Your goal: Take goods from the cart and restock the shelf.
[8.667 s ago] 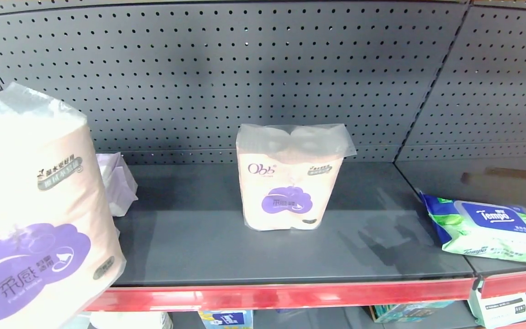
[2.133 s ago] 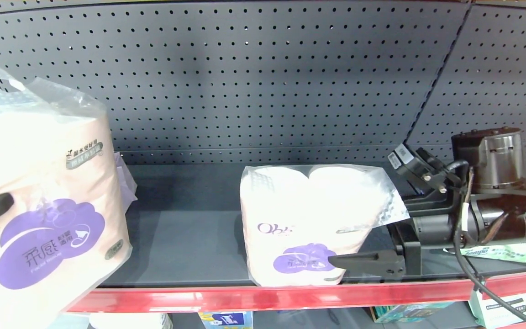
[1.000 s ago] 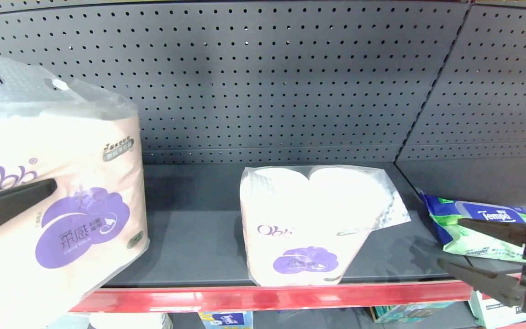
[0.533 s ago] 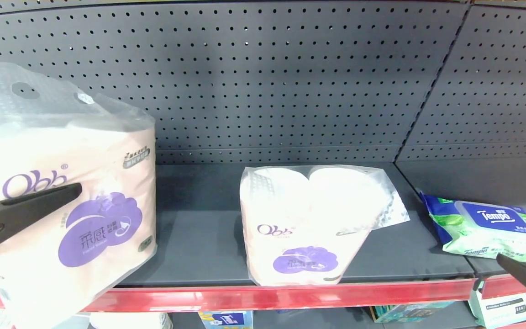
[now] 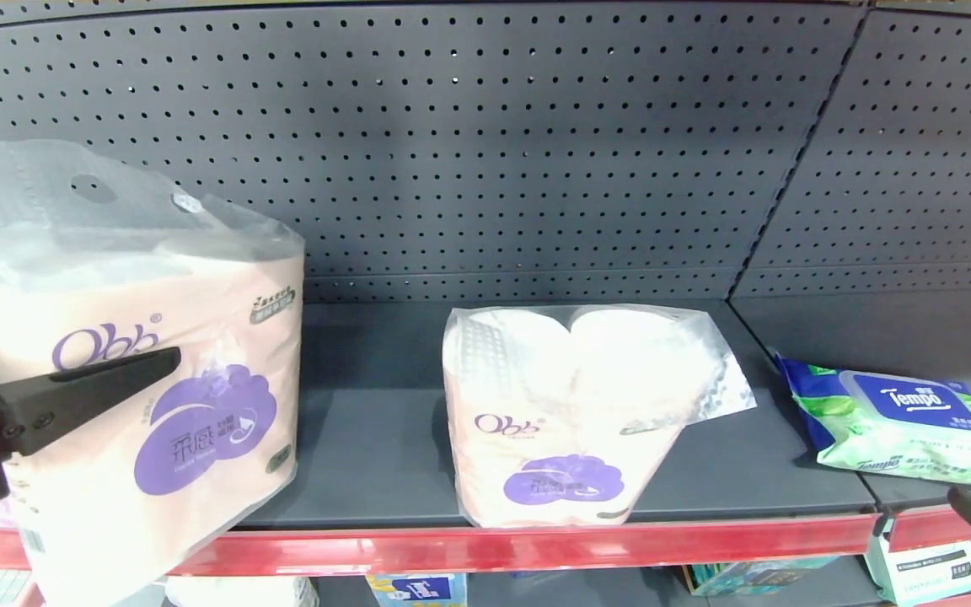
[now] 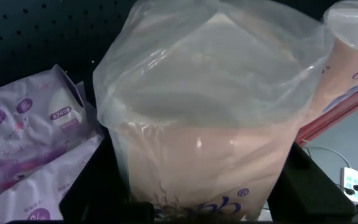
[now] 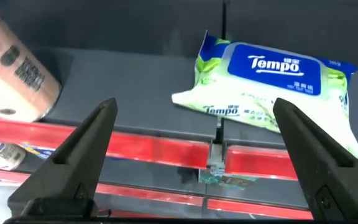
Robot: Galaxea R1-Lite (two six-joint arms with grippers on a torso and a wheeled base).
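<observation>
Shelf (image 5: 367, 438) has the toilet roll pack (image 5: 140, 396) at its left end over the front lip, upright, long axis vertical, print facing out (pink wrap, purple cloud, clear top flap). Left gripper (image 6: 201, 193) clamps its sides; right gripper (image 7: 194, 104) gapes wide near the wet wipes (image 5: 898, 421).

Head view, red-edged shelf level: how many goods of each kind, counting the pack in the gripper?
Toilet roll packs: 2, the held pack and the standing pack
Wet wipes pack: 1
Total: 3

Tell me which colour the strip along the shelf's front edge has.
The strip is red, seen best in the head view.
</observation>
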